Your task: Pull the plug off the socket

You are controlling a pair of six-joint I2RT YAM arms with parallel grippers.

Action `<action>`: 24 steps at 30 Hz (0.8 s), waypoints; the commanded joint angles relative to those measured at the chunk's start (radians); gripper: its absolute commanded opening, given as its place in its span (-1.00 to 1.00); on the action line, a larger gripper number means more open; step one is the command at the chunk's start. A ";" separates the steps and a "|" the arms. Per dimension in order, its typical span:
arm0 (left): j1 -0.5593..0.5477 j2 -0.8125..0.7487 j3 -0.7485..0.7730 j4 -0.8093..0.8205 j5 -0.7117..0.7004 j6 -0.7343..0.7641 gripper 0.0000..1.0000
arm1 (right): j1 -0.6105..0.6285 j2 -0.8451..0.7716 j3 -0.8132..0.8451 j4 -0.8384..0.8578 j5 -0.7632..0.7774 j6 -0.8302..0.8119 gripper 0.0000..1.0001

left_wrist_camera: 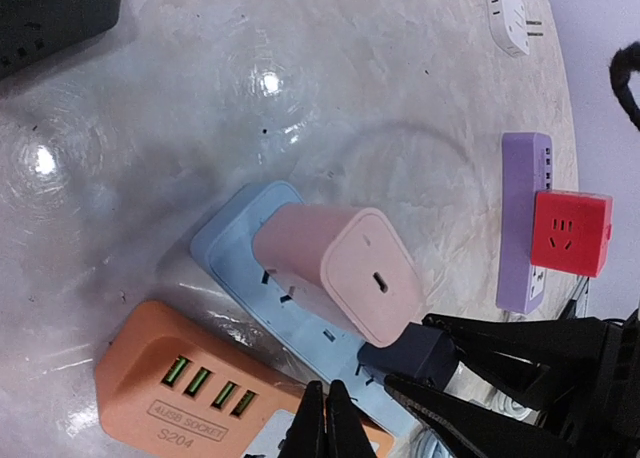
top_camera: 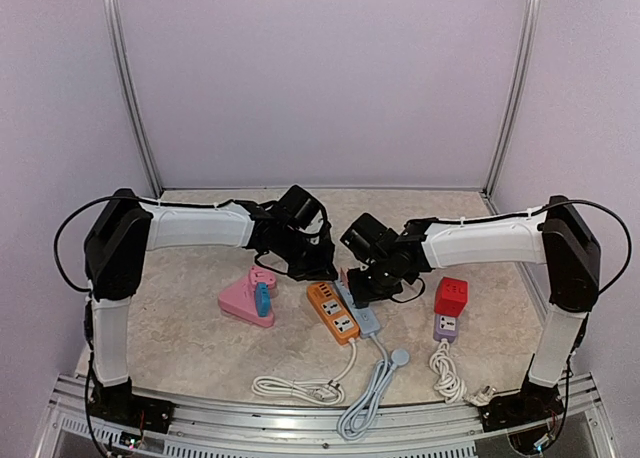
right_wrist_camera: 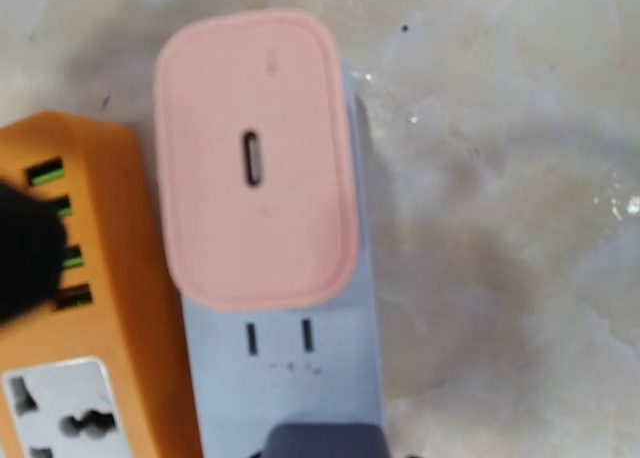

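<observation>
Left hand (left_wrist_camera: 325, 390), fingers together, sits over the orange strip (left_wrist_camera: 150, 358). Right hand (left_wrist_camera: 408, 352) appears clamped on the dark plug (left_wrist_camera: 430, 346), on the blue strip (left_wrist_camera: 240, 243) at 5 o'clock from the pink charger (left_wrist_camera: 340, 268). Risk: if unpinned, the strip may lift with the plug.

1. In the right wrist view, the pink rounded plastic charger block (right_wrist_camera: 255, 158) has open marbled table (right_wrist_camera: 500, 228) on its right, with room for a finger.
2. On its left, the orange plastic power strip (right_wrist_camera: 100, 308) lies just beside the pale blue power strip (right_wrist_camera: 300, 368), leaving hardly any gap.
3. In the left wrist view, the right gripper (left_wrist_camera: 410, 353), clamped on a dark blue plug (left_wrist_camera: 418, 348), blocks the charger's lower right.
4. The left gripper (left_wrist_camera: 325, 418), fingers together, hangs over the orange strip at the bottom edge.
5. The upper left is open tabletop.
</observation>
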 commanded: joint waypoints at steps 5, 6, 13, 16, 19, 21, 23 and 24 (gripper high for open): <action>-0.046 0.079 0.014 0.036 0.051 -0.035 -1.00 | -0.008 -0.012 -0.008 0.088 0.046 0.082 -1.00; -0.047 0.092 0.022 0.038 0.051 -0.035 -1.00 | -0.009 -0.011 -0.007 0.090 0.044 0.082 -1.00; -0.042 0.166 0.039 0.082 0.078 -0.063 -1.00 | -0.011 -0.002 -0.005 0.104 0.026 0.082 -1.00; -0.034 0.166 0.016 0.124 0.097 -0.083 -1.00 | -0.010 -0.001 -0.016 0.114 0.013 0.084 -1.00; -0.018 0.149 -0.006 0.161 0.113 -0.094 -1.00 | -0.011 -0.005 -0.028 0.120 0.006 0.088 -1.00; -0.010 0.138 -0.011 0.170 0.115 -0.094 -1.00 | -0.010 -0.015 -0.035 0.128 0.009 0.089 -1.00; -0.005 0.132 -0.010 0.177 0.123 -0.095 -1.00 | -0.011 -0.025 -0.035 0.128 0.017 0.088 -1.00; -0.005 0.131 -0.010 0.182 0.126 -0.095 -1.00 | -0.011 -0.024 -0.031 0.125 0.016 0.085 -1.00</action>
